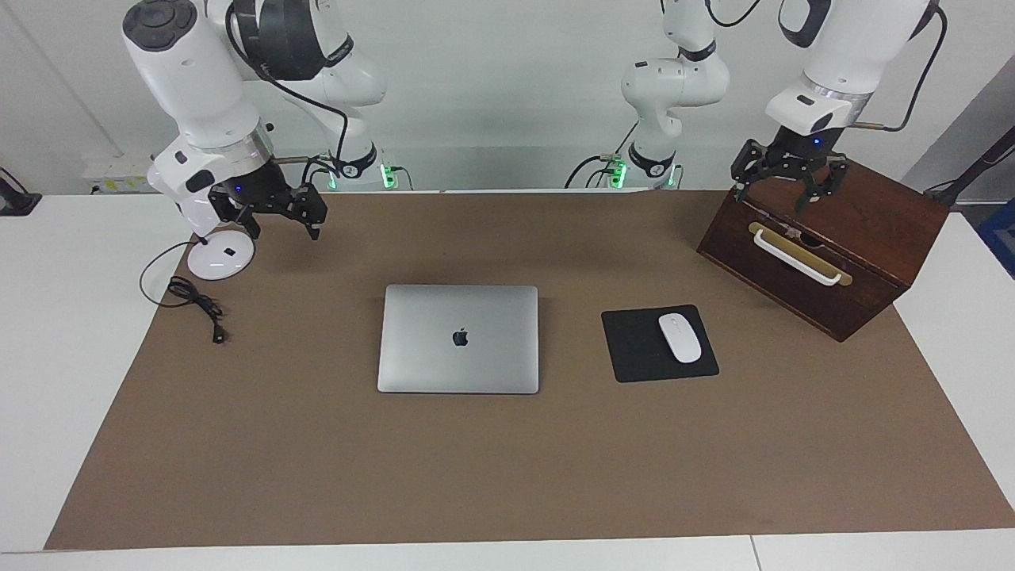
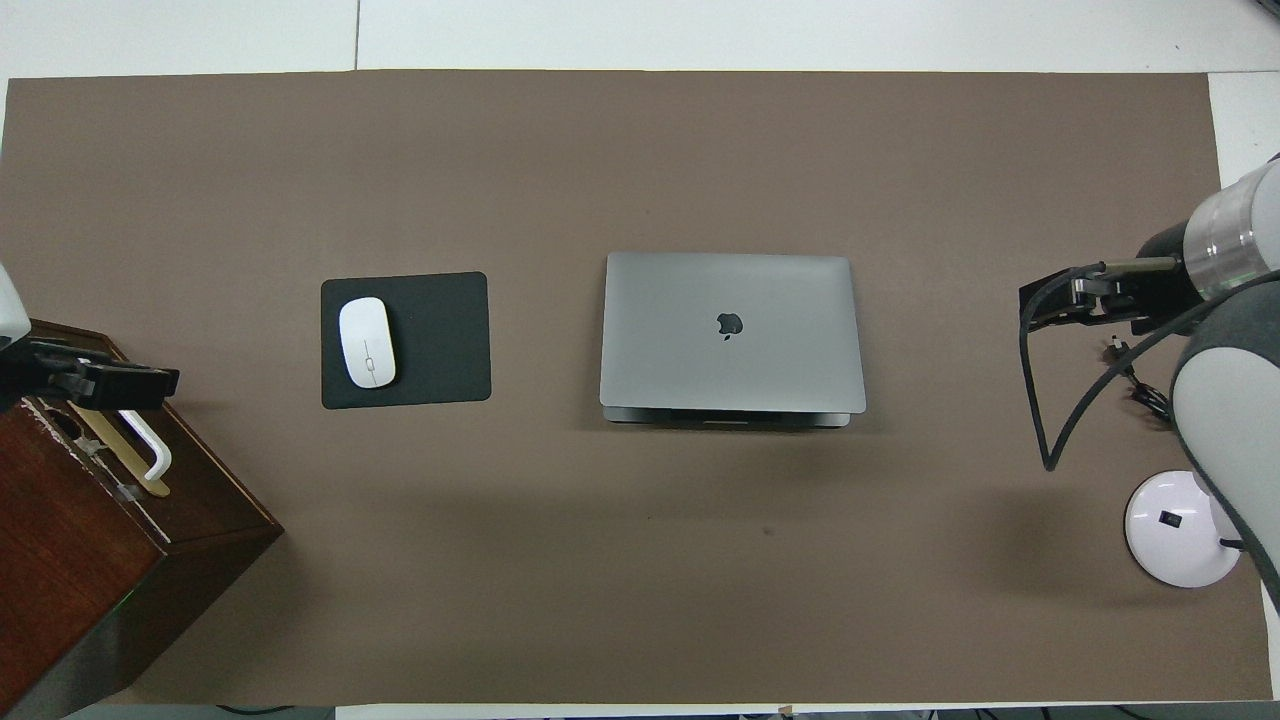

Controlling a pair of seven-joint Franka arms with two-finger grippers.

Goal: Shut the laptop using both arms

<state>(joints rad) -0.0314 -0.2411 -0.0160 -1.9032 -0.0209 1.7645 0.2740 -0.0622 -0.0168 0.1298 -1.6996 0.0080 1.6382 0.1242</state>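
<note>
The silver-grey laptop (image 1: pixel 458 339) (image 2: pixel 732 330) lies in the middle of the brown mat with its lid slightly open and the apple logo facing up. Neither gripper touches it. My left gripper (image 1: pixel 783 192) (image 2: pixel 100 385) hangs open and empty over the top of the wooden box, at the left arm's end of the table. My right gripper (image 1: pixel 284 226) (image 2: pixel 1050 305) is open and empty too, hovering above the mat beside the white lamp base at the right arm's end.
A dark wooden box (image 1: pixel 833 238) with a white handle stands at the left arm's end. A black mouse pad (image 1: pixel 634 349) with a white mouse (image 1: pixel 679 338) lies between box and laptop. A round lamp base (image 1: pixel 220 255) and black cable (image 1: pixel 194 301) sit at the right arm's end.
</note>
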